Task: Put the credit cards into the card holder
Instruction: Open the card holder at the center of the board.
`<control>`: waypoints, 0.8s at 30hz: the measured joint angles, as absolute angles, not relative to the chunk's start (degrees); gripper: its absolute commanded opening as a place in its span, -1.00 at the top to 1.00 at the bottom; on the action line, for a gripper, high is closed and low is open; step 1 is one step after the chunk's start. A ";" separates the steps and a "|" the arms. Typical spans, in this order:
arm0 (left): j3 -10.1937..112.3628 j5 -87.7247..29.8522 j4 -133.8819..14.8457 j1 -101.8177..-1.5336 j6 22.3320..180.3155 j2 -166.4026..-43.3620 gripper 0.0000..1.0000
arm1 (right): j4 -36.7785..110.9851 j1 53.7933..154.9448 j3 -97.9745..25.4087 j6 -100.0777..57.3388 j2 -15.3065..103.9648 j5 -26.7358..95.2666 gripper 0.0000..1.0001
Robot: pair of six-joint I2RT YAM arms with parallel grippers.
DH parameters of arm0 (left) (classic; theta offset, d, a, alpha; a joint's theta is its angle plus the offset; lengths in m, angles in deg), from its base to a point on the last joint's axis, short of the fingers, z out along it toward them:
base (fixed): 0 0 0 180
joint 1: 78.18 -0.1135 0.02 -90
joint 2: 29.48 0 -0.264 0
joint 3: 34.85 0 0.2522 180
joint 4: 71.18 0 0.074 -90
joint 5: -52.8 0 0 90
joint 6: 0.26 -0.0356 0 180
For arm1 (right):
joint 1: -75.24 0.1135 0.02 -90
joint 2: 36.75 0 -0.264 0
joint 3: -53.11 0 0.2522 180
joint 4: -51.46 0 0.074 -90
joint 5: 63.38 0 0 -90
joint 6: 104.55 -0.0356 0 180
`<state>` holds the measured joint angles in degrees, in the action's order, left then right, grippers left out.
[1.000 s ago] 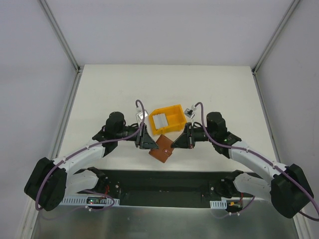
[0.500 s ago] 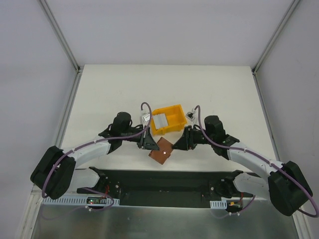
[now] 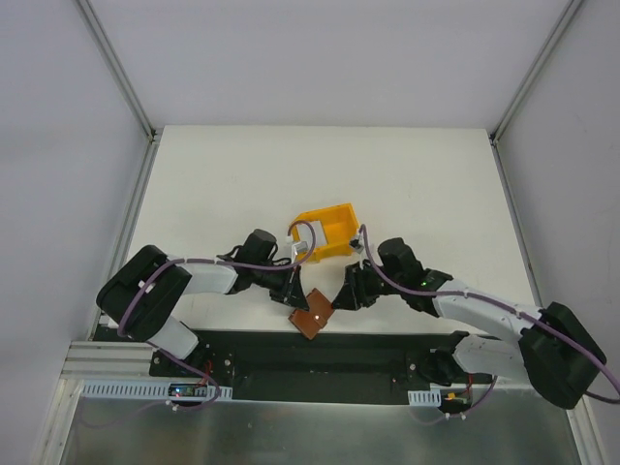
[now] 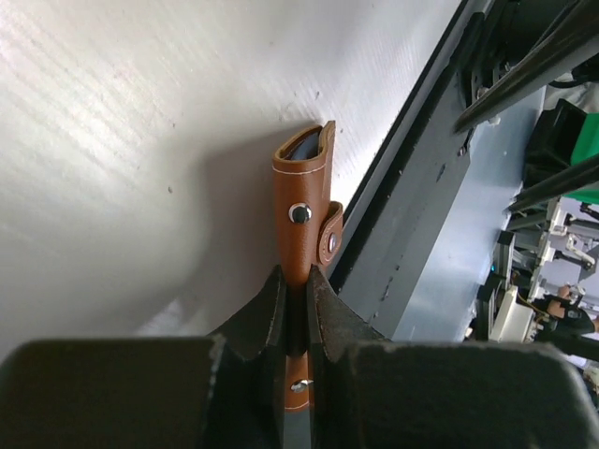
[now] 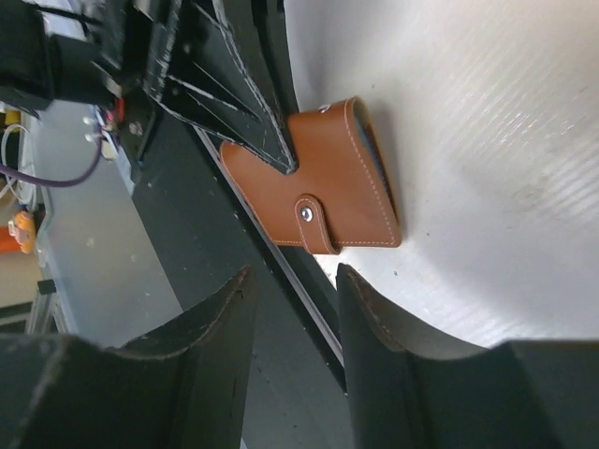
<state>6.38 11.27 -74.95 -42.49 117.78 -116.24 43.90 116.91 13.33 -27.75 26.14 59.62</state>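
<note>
1. The card holder point(image 3: 311, 315) is held folded just above the desk point(image 3: 223, 184) at its near edge, by the black rail point(image 3: 320, 356). In the right wrist view its long axis runs from about 10 to 4 o'clock.
2. The left pincer point(image 4: 295, 281) is pressed together on one edge of the holder, pinching the leather. In its own view the holder stretches away toward 12 o'clock.
3. The right pincer point(image 5: 294, 276) is spread and holds nothing. The holder sits at 12 o'clock ahead of it, near but apart, with the snap tab point(image 5: 314, 224) turned toward it. From above, the holder is at about 8 o'clock of this pincer.
4. The right arm is the free one, so I judge it the likelier to work the tab or fetch cards.
5. The yellow bin point(image 3: 334, 225) stands at 1 o'clock of the holder. The credit cards are probably inside, but the left wrist covers that end, so I cannot tell.
6. The left finger on the holder and the rail beside it crowd any approach.
</note>
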 measured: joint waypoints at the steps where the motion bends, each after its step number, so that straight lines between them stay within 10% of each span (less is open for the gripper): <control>1: 6.77 10.96 -75.00 -42.10 117.69 -116.74 1.00 | 44.22 118.22 13.33 -27.83 27.72 58.98 0.17; 24: 7.38 7.05 -76.13 -41.36 119.02 -118.31 1.00 | 59.79 122.97 11.14 -31.09 49.03 59.51 0.36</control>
